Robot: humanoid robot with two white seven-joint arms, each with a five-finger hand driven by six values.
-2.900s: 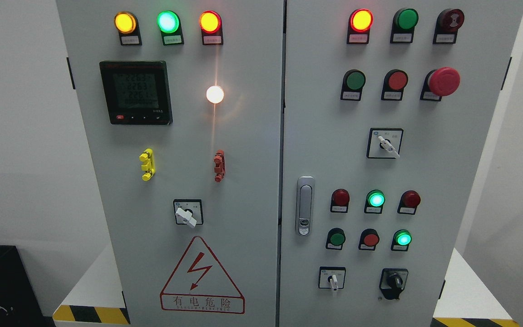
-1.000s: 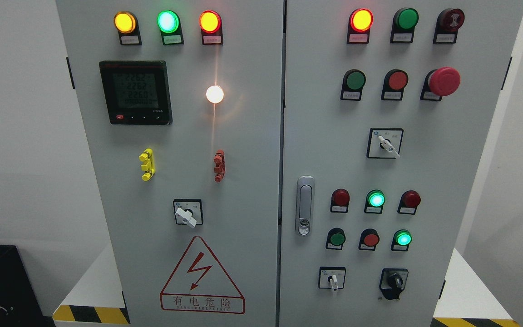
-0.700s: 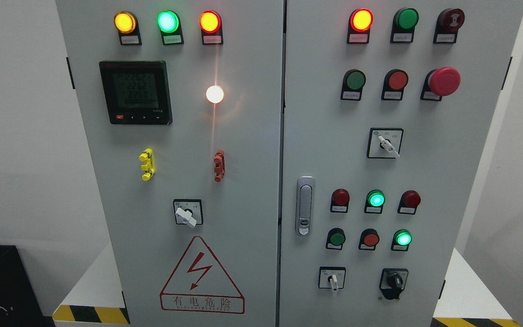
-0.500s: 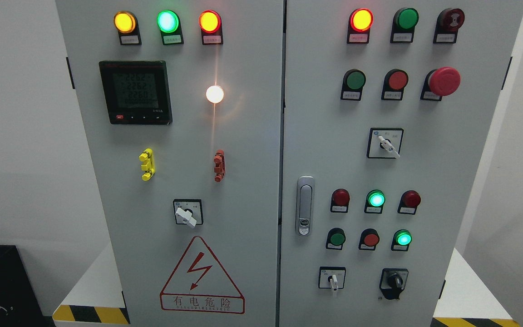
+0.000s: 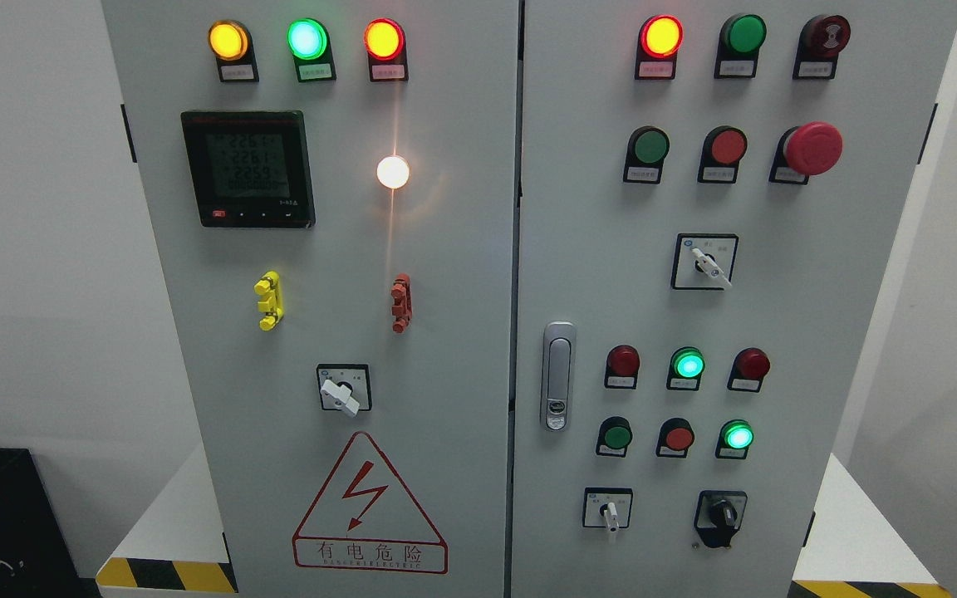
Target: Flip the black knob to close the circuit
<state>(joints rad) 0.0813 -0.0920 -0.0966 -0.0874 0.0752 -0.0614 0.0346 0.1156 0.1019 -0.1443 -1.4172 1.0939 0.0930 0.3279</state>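
Nothing had changed across the frames: neither hand was in view, so their state could not be told, and the small black rotary knob (image 5: pixel 723 516), low on the grey cabinet's right door (image 5: pixel 861 332), sat untouched, the task unstarted.

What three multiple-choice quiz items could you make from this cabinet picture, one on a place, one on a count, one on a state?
1. Where is the black knob?
A. top left
B. lower right of the right door
C. beside the meter

2. How many lamps sit in the left door's top row?
A. three
B. five
C. one

3. The green lamp in that row is:
A. unlit
B. missing
C. glowing

Answers:
1 B, it sits right of a white-handled switch near the bottom.
2 A, amber, green and red-orange.
3 C, it shines brightly.
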